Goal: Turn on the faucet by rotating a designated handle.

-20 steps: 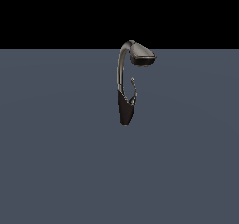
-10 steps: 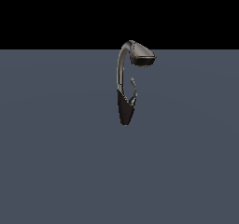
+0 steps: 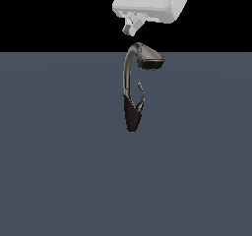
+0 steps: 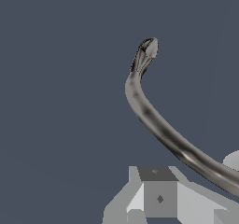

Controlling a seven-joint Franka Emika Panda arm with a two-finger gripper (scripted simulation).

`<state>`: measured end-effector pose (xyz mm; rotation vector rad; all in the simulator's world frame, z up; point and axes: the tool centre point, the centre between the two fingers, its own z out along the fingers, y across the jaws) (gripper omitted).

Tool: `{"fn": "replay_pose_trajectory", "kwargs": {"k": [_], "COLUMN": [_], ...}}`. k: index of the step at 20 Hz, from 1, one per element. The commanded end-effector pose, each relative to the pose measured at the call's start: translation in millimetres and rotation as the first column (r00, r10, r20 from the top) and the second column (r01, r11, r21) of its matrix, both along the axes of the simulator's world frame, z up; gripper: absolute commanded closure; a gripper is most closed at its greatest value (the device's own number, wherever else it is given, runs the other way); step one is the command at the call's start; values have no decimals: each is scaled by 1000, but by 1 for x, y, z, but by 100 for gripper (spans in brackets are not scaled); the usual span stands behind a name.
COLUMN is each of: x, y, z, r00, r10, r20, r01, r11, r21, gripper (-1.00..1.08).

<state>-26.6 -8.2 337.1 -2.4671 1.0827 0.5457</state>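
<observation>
Flat even light, shadowless, coarse pixelated renders

The faucet (image 3: 132, 90) stands on the counter (image 3: 59, 171) near the centre of the exterior view. Its spray head (image 3: 149, 59) projects toward the exterior view's right. The handle (image 3: 141, 95) juts from the base on that same side, below the head. The end effector (image 3: 132, 27) hangs just above the neck, apparently not touching it.

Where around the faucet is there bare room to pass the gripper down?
Bare grey surface lies on both sides of the faucet. It is crowded above, where the gripper hangs near the spray head, and beside the handle.
</observation>
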Motion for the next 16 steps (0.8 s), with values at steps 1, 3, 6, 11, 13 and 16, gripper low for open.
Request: {"fn": "replay_pose_trajectory", "kwargs": {"k": [1,3,6,11,13,16], "x": [14,25,39,60,66,73], "y": [-4,-7,-13,-22,-25,-29], "z": [-18,-33,-58,-98,-112,-129], "r00": [997,992,977,939,923,899], "r10": [-62,-109,-179,-284,-316,-356], "r20": [-37,-67,-115,-194,-220,-254], "r01": [62,112,186,302,339,386], "r11": [998,993,981,951,938,919], "r21": [21,35,53,71,75,77], "gripper": [108,108,108,108,108,108]}}
